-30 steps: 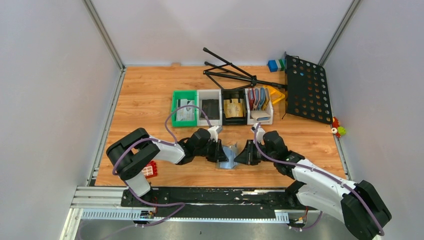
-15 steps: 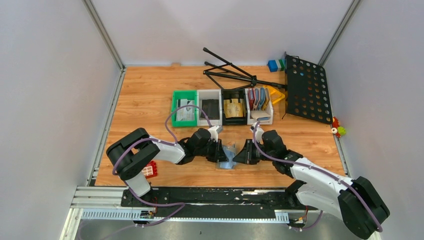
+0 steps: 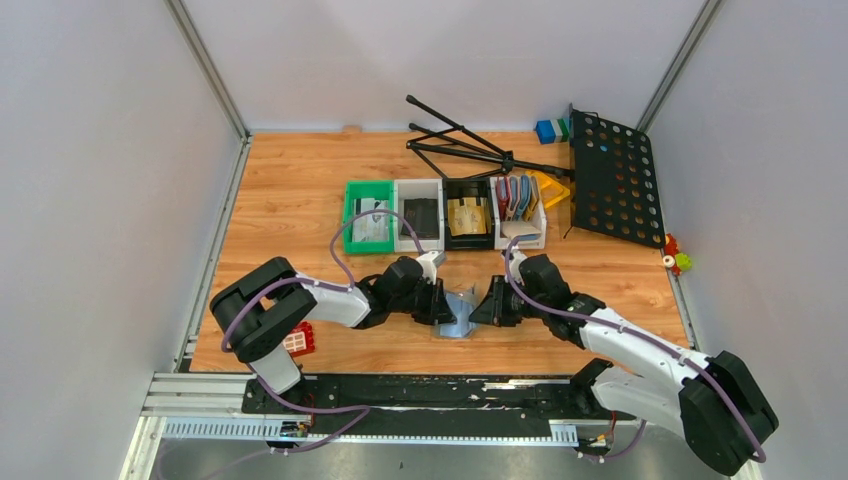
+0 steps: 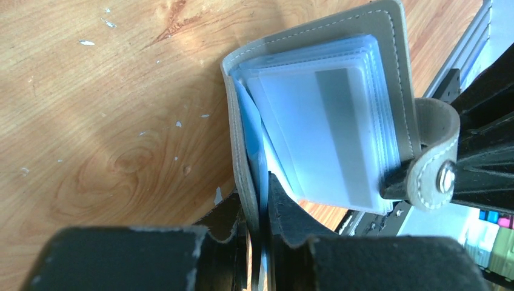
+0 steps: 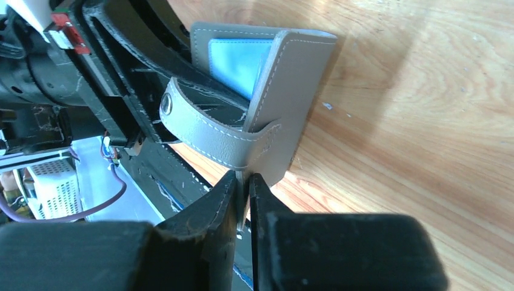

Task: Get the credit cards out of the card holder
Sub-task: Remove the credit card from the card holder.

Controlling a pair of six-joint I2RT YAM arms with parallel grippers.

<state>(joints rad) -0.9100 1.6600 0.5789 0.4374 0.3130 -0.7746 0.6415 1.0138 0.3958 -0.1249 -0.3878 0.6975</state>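
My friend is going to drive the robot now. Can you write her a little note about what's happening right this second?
Left gripper: shut on one edge of the card holder.
Right gripper: shut on the holder's other cover, beside the snap strap.
The holder is spread open between them, at the near middle of the table.
Done: holder unsnapped and opened.
Left: the credit cards sit in the clear sleeves; pull them out.

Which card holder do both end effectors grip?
The grey card holder, open between the left end effector and right end effector; red and blue holders stand in the rightmost bin.
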